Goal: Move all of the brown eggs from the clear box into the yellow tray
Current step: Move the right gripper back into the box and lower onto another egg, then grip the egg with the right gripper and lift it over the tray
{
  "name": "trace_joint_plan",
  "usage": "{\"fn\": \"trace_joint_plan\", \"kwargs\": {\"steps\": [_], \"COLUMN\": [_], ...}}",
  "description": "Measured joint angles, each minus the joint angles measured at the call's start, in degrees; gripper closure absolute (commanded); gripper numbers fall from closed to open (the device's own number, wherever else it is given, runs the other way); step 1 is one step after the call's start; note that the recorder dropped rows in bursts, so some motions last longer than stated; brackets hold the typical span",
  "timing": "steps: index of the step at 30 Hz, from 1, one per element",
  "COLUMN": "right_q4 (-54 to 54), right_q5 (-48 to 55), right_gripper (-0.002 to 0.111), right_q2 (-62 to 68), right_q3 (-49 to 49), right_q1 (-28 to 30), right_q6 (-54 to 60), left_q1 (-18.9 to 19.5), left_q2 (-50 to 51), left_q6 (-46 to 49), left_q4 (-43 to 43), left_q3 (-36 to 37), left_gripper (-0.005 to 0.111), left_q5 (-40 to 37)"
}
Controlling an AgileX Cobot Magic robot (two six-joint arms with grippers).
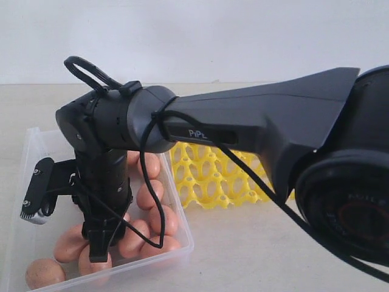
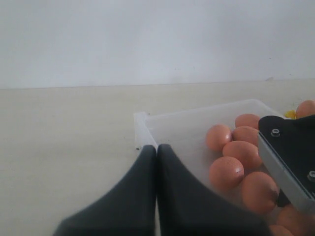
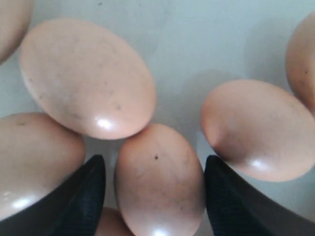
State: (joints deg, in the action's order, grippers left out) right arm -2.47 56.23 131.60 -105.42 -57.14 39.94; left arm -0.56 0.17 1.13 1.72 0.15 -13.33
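Though partly behind the right arm, yellow tray beside clear box.

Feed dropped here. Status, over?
Right gripper open astride a brown egg in the clear box. Left gripper shut, empty. Neighbouring eggs crowd close.

A pale beige table carries the clear box and, just beside it, the yellow tray.

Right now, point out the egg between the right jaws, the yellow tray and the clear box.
Brown egg [image 3: 160,182]: right wrist view, shell's middle.
Yellow tray [image 1: 213,182]: exterior view, lattice centre.
Clear box [image 1: 42,146]: exterior view, bare floor, far-left corner.
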Motion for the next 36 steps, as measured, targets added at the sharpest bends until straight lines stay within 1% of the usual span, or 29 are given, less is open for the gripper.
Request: {"fn": "trace_joint_plan", "kwargs": {"steps": [6,7,9,11,13,15,18,22,26,28,32,36], "right_q4": [-1.11,-1.11,-1.22,-1.41,-1.53,-2.06,-3.58,-4.46,-0.92,0.80,3.00,3.90], "right_q5": [-0.04,-0.04,-0.04,-0.18,-0.18,-0.18,-1.05,-6.45,-15.28,-18.27,-23.61,-31.76], "right_gripper": [0.052,0.054,0.065,0.079,0.095,0.109,0.108,0.108,0.108,0.108,0.108,0.109], "right_q2": [0.00,0.00,0.00,0.00,0.00,0.00,0.00,0.00,-1.20,-2.54,-6.51,-11.69], "right_q3": [0.00,0.00,0.00,0.00,0.00,0.00,0.00,0.00,0.00,0.00,2.02,9.39], "right_q1": [0.12,0.12,0.12,0.15,0.24,0.24,0.37,0.59,1.67,2.31,3.58,5.20], "right_q6": [0.11,0.11,0.11,0.11,0.11,0.11,-4.12,-20.02,-37.25,-43.21,-51.42,-56.60], "left_q1": [0.00,0.00,0.00,0.00,0.00,0.00,0.00,0.00,0.00,0.00,0.00,0.00], "left_q2": [0.00,0.00,0.00,0.00,0.00,0.00,0.00,0.00,0.00,0.00,0.00,0.00], "left_q6": [0.00,0.00,0.00,0.00,0.00,0.00,0.00,0.00,0.00,0.00,0.00,0.00], "left_q4": [0.00,0.00,0.00,0.00,0.00,0.00,0.00,0.00,0.00,0.00,0.00,0.00], "left_q3": [0.00,0.00,0.00,0.00,0.00,0.00,0.00,0.00,0.00,0.00,0.00,0.00], "left_gripper": [0.111,0.111,0.111,0.111,0.111,0.111,0.111,0.111,0.111,0.111,0.111,0.111], "left_q5": [0.00,0.00,0.00,0.00,0.00,0.00,0.00,0.00,0.00,0.00,0.00,0.00]}}
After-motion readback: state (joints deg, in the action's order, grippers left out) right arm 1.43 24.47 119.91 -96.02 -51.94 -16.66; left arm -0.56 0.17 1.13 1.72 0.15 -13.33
